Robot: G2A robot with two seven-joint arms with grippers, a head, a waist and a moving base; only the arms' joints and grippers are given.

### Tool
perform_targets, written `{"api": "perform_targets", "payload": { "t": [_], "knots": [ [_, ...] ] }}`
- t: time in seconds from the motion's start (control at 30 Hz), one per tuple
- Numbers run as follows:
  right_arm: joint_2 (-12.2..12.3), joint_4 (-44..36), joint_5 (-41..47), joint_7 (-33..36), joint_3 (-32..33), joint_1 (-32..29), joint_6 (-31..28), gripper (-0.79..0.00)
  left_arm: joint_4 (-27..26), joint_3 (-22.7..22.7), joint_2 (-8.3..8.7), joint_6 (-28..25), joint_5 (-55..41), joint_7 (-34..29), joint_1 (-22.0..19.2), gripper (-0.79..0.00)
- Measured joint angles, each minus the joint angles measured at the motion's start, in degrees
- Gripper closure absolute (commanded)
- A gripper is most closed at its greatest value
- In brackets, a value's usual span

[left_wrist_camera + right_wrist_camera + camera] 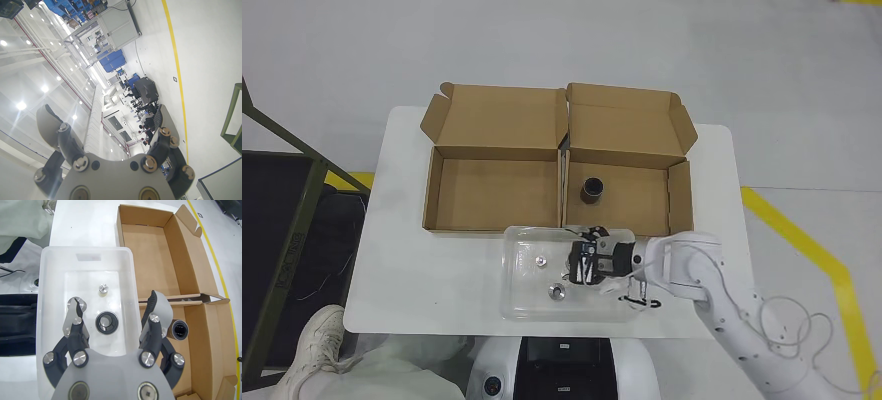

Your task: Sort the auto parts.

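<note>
A clear plastic bin (510,300) (85,249) sits at the table's front edge with three parts inside: a black ring-shaped bearing (107,322), a small silver stud (103,289) (539,262) and a silver disc (84,306) (555,292). My right gripper (114,295) (582,262) hangs open over the bin, the bearing below and between its fingers, which touch nothing. One finger partly covers the disc. A black cylinder (591,188) (180,330) lies in the right cardboard box (642,195). My left gripper (103,107) is open and holds nothing, aimed away from the table.
The left cardboard box (492,195) (157,262) stands beside the right one, both with lids folded back. Their near walls run close behind the bin. White table surface (402,250) lies free to the left of the bin and boxes.
</note>
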Motion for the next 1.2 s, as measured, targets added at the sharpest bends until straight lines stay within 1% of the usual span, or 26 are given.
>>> {"api": "perform_targets", "payload": {
  "t": [0.37,0.6,0.97,1.2],
  "knots": [
    [0.15,2.09,-1.74,0.65,-1.81,0.28,-1.09,-0.631,0.00,0.00,0.00,0.00,0.00,0.00,0.00,-0.785],
    [0.10,4.16,-1.08,2.00,-2.72,0.77,-0.81,-0.619,0.00,0.00,0.00,0.00,0.00,0.00,0.00,-0.785],
    [-0.75,8.18,-0.22,5.66,-6.11,3.93,0.39,-0.613,0.00,0.00,0.00,0.00,0.00,0.00,0.00,-0.785],
    [-1.14,11.13,0.80,6.54,-7.07,5.23,1.73,-0.606,0.00,0.00,0.00,0.00,0.00,0.00,0.00,-0.785]
  ]
}}
